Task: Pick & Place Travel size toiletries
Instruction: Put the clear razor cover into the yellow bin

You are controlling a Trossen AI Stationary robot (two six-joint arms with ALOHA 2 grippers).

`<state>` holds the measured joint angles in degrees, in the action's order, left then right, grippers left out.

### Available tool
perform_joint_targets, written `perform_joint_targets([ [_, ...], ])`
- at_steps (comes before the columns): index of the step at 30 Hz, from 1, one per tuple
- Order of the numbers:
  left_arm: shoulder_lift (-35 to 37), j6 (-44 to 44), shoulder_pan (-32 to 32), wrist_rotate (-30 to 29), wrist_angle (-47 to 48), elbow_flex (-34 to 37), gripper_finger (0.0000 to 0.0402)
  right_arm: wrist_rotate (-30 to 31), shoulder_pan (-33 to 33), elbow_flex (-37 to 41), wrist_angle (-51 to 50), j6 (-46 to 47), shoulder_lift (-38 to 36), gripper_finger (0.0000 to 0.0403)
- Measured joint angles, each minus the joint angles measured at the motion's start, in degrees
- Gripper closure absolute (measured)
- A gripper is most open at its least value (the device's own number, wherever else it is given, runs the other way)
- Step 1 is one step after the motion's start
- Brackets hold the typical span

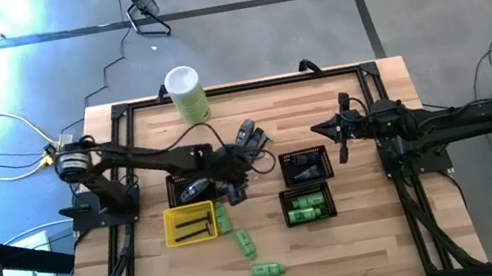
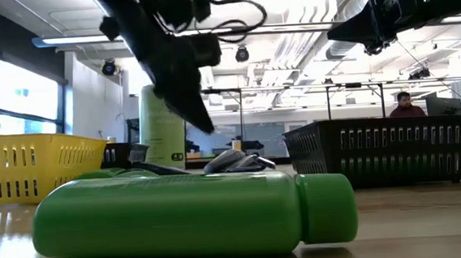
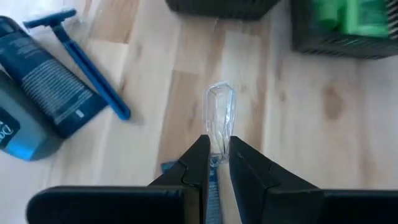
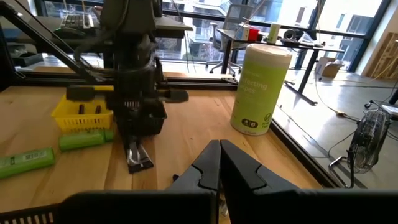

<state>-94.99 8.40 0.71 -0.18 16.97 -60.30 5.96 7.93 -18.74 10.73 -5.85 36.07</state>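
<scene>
The left tool (image 3: 217, 163) pinches a clear-capped blue razor (image 3: 219, 121) lengthwise, cap pointing away over the wooden worktop (image 3: 298, 124); the right tool (image 4: 219, 163) hovers closed, empty.

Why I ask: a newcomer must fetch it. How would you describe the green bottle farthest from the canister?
Start at the yellow tray on the table's left half; green bottles trail from it, away from the canister. The last bottle lies alone on bare wood, on its side, farthest from the tray.
</scene>
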Motion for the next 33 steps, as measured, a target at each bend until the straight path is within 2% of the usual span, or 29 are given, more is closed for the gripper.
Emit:
perform_joint_targets([
  [8,8.3,4.6,-1.4,6.0,11.8,0.0,0.0353,0.1,0.0,0.0,0.0,0.0,0.0,0.0401],
  [13,11.0,7.9,-4.2,6.1,19.3,0.0,0.0353,0.1,0.0,0.0,0.1,0.0,0.0,0.0401],
  [19,11.3,15.0,-8.5,6.1,27.9,0.0,0.0353,0.1,0.0,0.0,0.2,0.0,0.0,0.0401],
  [25,11.3,20.8,-12.4,6.0,30.4,0.0,0.0353,0.1,0.0,0.0,0.2,0.0,0.0,0.0401],
  [33,11.3,31.0,-17.3,6.1,39.7,0.0,0.0353,0.1,0.0,0.0,0.2,0.0,0.0,0.0401],
])
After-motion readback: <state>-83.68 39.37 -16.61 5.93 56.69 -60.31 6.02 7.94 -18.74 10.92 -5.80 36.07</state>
